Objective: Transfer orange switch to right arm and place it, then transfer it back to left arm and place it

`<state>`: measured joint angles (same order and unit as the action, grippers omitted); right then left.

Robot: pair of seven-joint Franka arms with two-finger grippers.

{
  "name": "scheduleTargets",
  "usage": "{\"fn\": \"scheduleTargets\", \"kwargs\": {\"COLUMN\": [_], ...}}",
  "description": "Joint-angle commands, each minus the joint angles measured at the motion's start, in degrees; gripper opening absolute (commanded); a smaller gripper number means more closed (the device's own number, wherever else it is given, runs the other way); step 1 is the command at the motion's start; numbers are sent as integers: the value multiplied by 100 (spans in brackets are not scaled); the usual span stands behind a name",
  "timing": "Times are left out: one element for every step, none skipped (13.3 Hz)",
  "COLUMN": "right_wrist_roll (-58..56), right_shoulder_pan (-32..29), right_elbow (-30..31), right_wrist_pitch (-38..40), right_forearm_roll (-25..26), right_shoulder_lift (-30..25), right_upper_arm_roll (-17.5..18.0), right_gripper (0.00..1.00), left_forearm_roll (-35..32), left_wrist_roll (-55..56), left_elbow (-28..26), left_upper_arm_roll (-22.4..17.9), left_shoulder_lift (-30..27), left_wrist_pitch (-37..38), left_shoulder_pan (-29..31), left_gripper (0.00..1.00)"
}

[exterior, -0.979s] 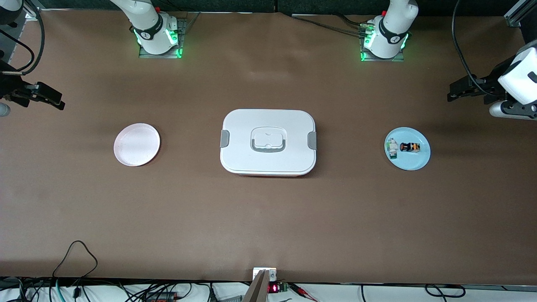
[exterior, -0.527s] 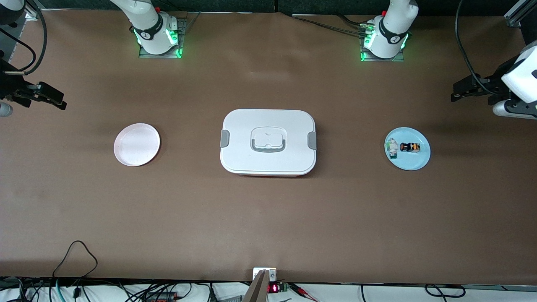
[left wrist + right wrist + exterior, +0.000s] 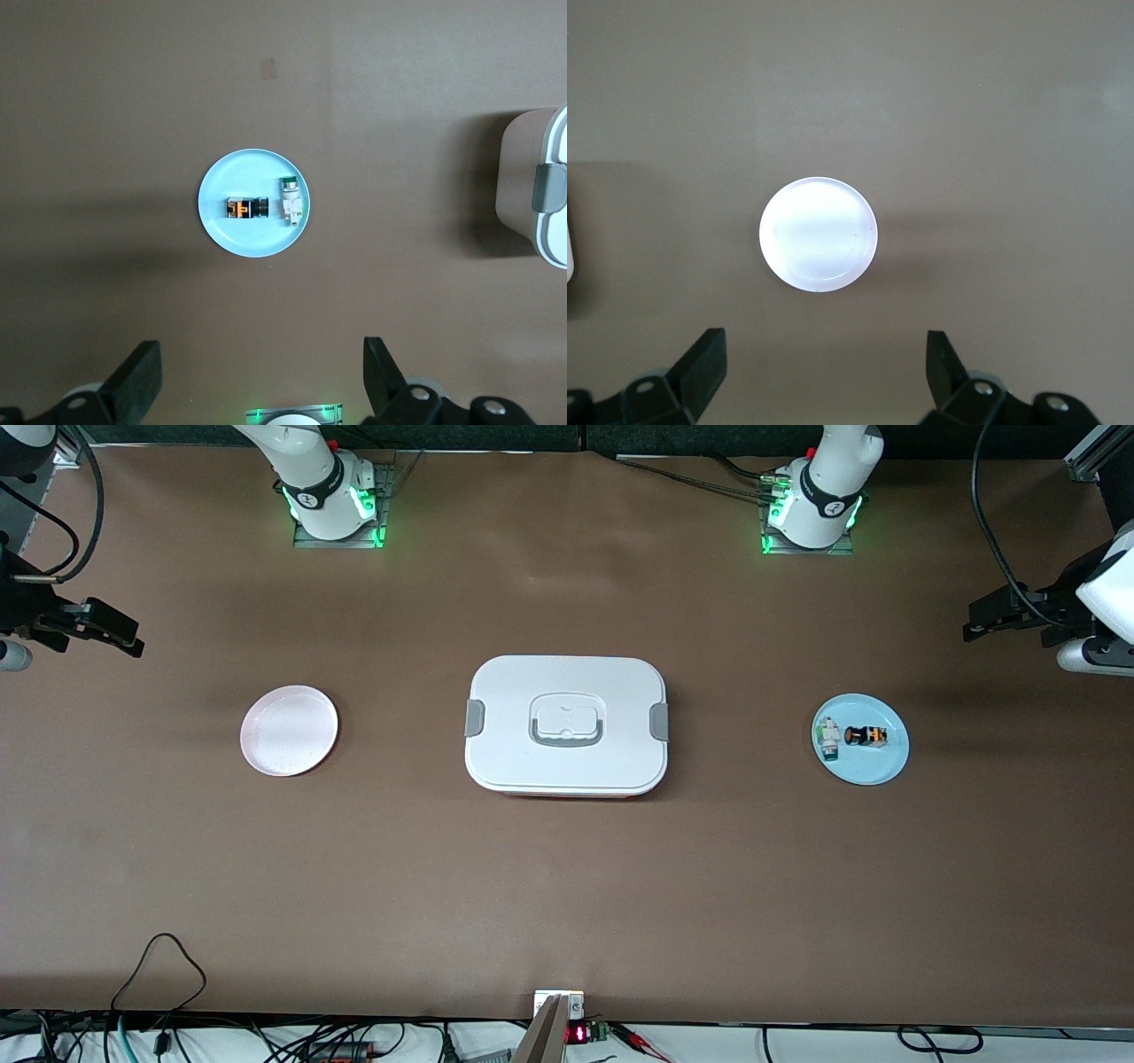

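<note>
Orange switch (image 3: 866, 735) lies on the blue plate (image 3: 889, 766) toward the left arm's end of the table, just beside one white part with a green end (image 3: 828, 739). One white box (image 3: 566, 724) sits mid-table, with one pink plate (image 3: 289, 730) toward the right arm's end. Two plates in all. The left gripper (image 3: 257, 390) hangs high over the table near the blue plate, fingers spread wide, holding nothing. The right gripper (image 3: 824, 372) hangs likewise near the pink plate, wide apart and empty.
</note>
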<state>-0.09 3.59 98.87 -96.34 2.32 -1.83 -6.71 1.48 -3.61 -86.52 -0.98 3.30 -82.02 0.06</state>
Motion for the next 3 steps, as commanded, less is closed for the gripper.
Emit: {"fn": "scheduleTargets", "kwargs": {"right_wrist_roll": [71,88,80], "right_shoulder_pan": [46,37,20], "right_elbow": [-131,-131,-131], "right_wrist_pitch": [115,107,107], "right_forearm_roll": [-65,-100,-100], "right_shoulder_lift": [42,42,42], "right_upper_arm_roll": [-14,-23,-32], "right_gripper": [100,100,100], "left_forearm_roll": [-51,-60,-60], "left_wrist_roll": [9,62,89], "left_elbow": [-66,-66,-66], "left_upper_arm_roll": [89,89,89], "left_shoulder_lift": [-66,-66,-66], "left_wrist_pitch": [-51,-51,-51], "left_shoulder_pan": [100,100,91], "left_gripper": [100,100,100]}}
